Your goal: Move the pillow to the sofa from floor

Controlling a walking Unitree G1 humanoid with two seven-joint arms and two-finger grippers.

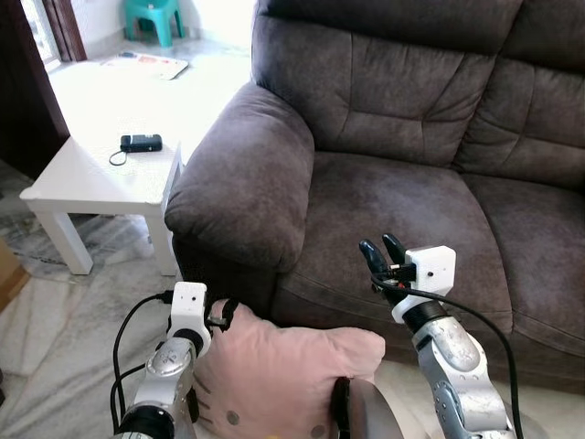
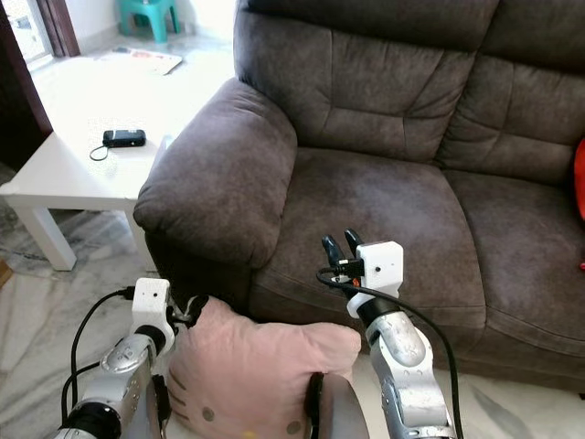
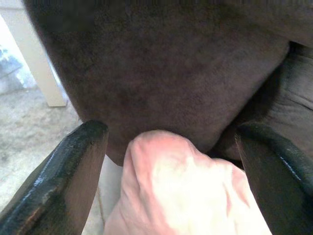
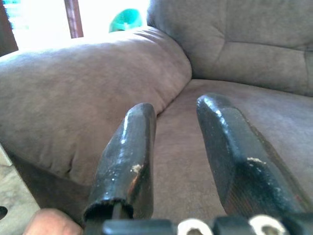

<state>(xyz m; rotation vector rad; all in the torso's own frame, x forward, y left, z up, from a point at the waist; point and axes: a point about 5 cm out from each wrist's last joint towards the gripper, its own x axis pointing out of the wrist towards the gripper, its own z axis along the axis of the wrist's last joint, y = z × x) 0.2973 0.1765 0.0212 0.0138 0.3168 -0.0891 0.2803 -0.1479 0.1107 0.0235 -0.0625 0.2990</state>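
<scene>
A pink pillow (image 1: 283, 370) with a printed face sits low in front of the dark grey sofa (image 1: 393, 206), pressed against my body. My left gripper (image 1: 224, 314) is at the pillow's upper left corner. In the left wrist view its fingers (image 3: 63, 176) stand wide apart, with the pillow's corner (image 3: 171, 186) between them touching neither. My right gripper (image 1: 382, 252) is raised above the pillow's right side, over the front edge of the sofa seat. It is open by a narrow gap, with only the seat showing between its fingers (image 4: 127, 156).
The sofa's bulky armrest (image 1: 242, 174) rises just beyond the left gripper. A white side table (image 1: 87, 178) with a black device (image 1: 141, 143) stands to the left. A teal stool (image 1: 151, 14) and a magazine (image 1: 146, 64) lie far back. Something red (image 2: 579, 183) is on the sofa's right.
</scene>
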